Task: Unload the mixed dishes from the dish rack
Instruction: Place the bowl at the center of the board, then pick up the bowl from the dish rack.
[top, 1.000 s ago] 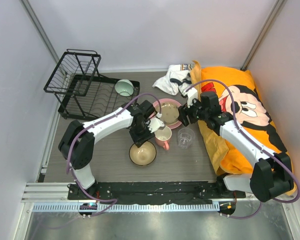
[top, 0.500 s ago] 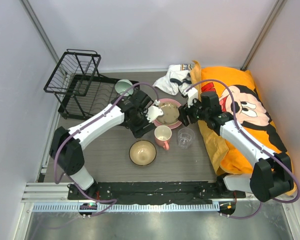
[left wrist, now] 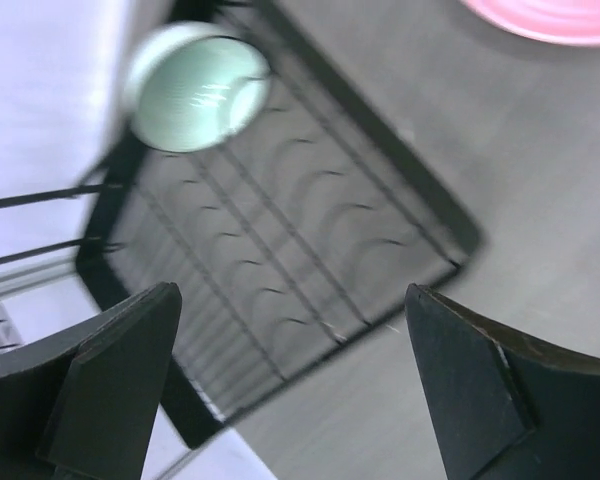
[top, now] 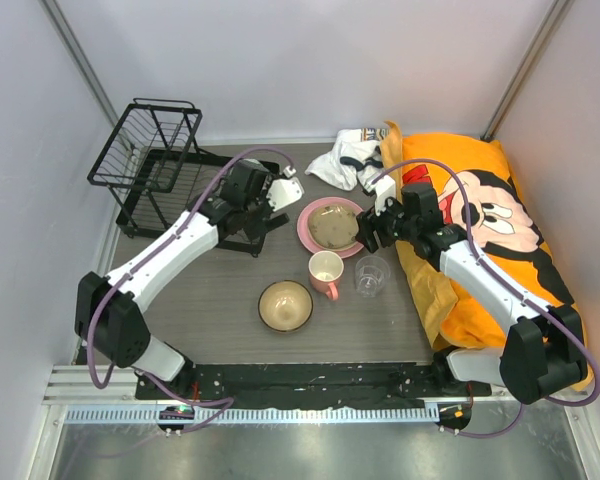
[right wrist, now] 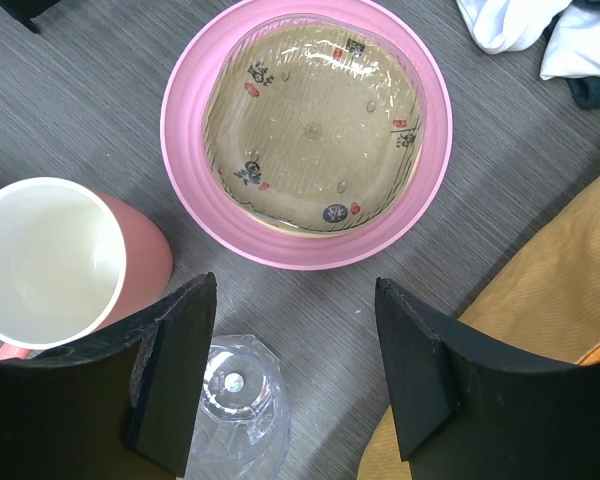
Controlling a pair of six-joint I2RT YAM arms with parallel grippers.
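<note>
Grey wood-grain tabletop, white walls. Mint-green bowl [left wrist: 195, 100]: only dish seen in dish rack [top: 150, 175], at the lower tray's corner, ten o'clock from left gripper [left wrist: 288, 300], jaws wide, empty. Right gripper [right wrist: 295, 300]: jaws apart, empty, pink plate [right wrist: 185, 170] at twelve o'clock. Risks: fingers snagging rack wires; smooth rim slipping, bowl tipping off the tray edge.

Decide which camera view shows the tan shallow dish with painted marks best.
Right wrist: the tan shallow patterned dish is large in the frame, sharp, resting on the large pink plate. Top external shows it small; left wrist catches only the plate's rim.
</note>
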